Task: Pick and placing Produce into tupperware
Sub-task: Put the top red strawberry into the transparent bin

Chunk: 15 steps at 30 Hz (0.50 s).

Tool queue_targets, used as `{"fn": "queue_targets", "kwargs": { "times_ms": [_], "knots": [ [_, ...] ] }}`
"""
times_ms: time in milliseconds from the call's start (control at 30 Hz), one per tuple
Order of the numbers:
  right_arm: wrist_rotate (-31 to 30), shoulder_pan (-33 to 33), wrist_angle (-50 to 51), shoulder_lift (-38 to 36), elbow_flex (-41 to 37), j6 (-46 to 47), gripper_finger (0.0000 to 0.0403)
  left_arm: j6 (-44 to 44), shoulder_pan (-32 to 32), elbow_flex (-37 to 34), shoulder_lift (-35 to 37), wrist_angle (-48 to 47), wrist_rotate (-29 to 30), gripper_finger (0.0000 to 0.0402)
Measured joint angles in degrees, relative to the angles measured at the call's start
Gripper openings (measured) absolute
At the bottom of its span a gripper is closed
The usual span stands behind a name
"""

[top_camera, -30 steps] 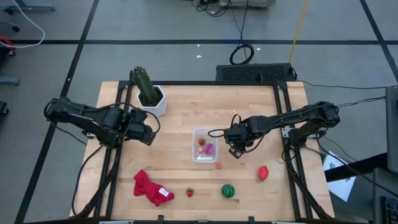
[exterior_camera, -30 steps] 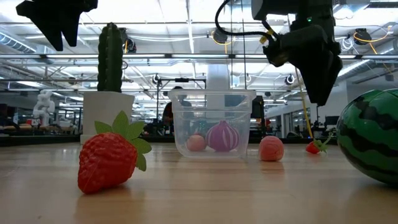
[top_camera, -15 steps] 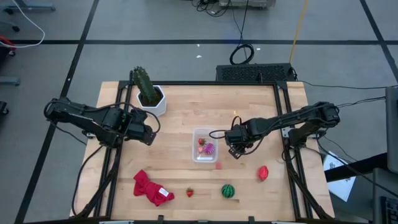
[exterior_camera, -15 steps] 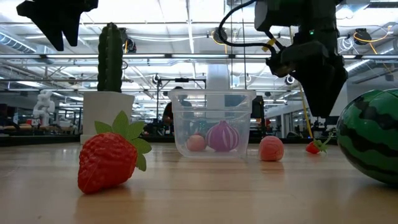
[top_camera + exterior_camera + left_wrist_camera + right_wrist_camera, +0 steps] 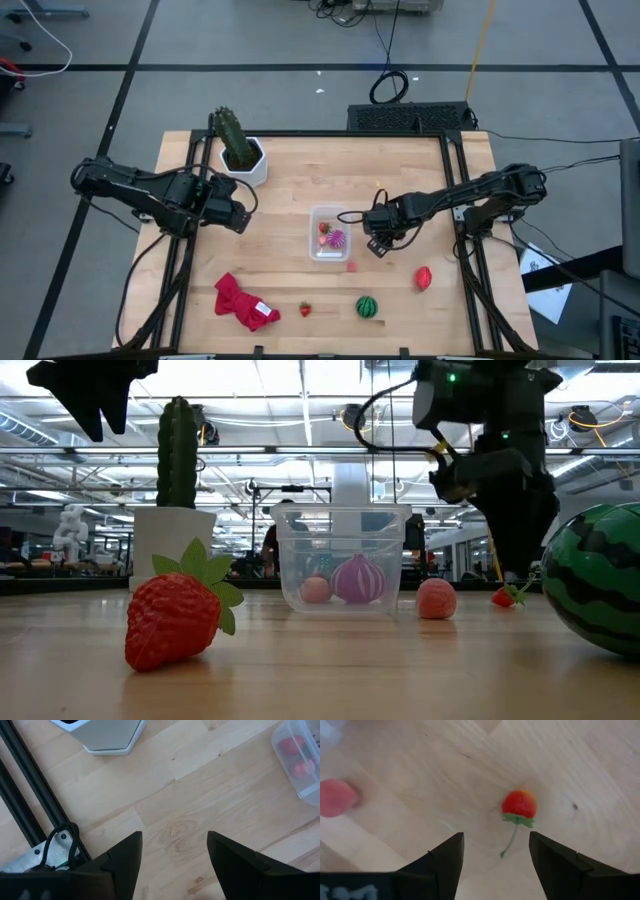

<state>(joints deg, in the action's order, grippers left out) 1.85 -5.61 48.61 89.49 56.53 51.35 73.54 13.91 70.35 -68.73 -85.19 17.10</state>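
1. The step in hand is judged to be the pick of a small stemmed red fruit (image 5: 519,803), which is framed ahead of the right gripper (image 5: 496,851); its jaws are seen parted with nothing between them.
2. In the high view the right gripper (image 5: 377,243) is held just beside the right wall of the clear tupperware tub (image 5: 314,248).
3. For a clean pick, the jaws are best centred over the round red body rather than the thin green stem, lowered straight, and closed gently so the piece is not squirted sideways.
4. The fruit's long axis is set by body and stem: the stem trails from the green calyx toward the gripper's fingers, slightly aslant, and the red body points away from them.
5. A purple striped ball (image 5: 357,579) and 2 small pink-red pieces (image 5: 315,589) are already seen inside the tub; a pink piece (image 5: 436,599) lies just outside it.
6. A strawberry (image 5: 305,309), a watermelon ball (image 5: 368,306) and a larger red piece (image 5: 424,277) remain on the table (image 5: 290,170).
7. The left gripper (image 5: 174,851) is parked near the cactus pot (image 5: 102,734), jaws apart and empty.
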Motion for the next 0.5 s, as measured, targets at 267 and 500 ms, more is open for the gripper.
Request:
{"fn": "queue_targets", "kwargs": {
  "times_ms": [267,500],
  "knots": [
    [0.07,1.81,-1.41,0.0,-2.31,-1.53,0.0215,-0.2,0.0,0.0,0.0,0.0,1.0,0.023],
    [0.17,2.26,-5.1,0.1,-2.31,-2.14,0.0215,-0.25,0.0,0.0,0.0,0.0,1.05,0.023]
  ]
}}
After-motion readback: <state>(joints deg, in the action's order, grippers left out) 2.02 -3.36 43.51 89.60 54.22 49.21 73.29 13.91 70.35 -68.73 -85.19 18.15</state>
